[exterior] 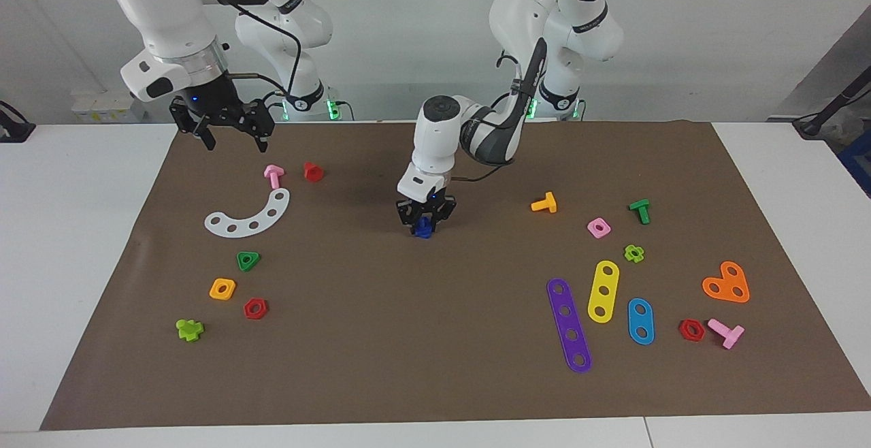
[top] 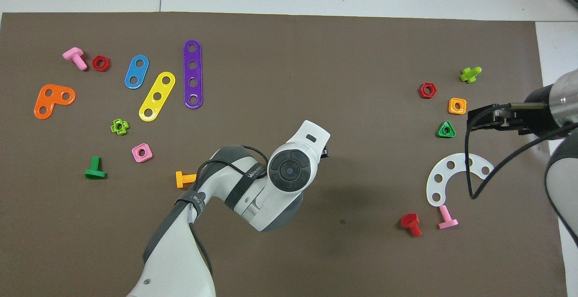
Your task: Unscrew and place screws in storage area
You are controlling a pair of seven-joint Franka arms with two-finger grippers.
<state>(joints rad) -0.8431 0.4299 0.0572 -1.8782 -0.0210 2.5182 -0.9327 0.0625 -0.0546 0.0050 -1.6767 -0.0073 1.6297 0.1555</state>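
Left gripper (exterior: 424,225) closing on blue screw (exterior: 424,229) mid-mat (exterior: 435,380). Keep grip square, twist slowly, lift straight. Right gripper (exterior: 231,136) waits spread, over mat corner, ten o'clock from screw.

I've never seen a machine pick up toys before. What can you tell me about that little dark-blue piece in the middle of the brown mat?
The dark-blue bolt is a small toy piece that looks like glossy plastic. It sits low at the middle of the brown paper mat, with the coloured pieces lying toward either end. The left tool is closing on it from above, its black fingers around its sides and hiding its upper part, so its exact shape cannot be told. In the overhead view the arm covers it completely.
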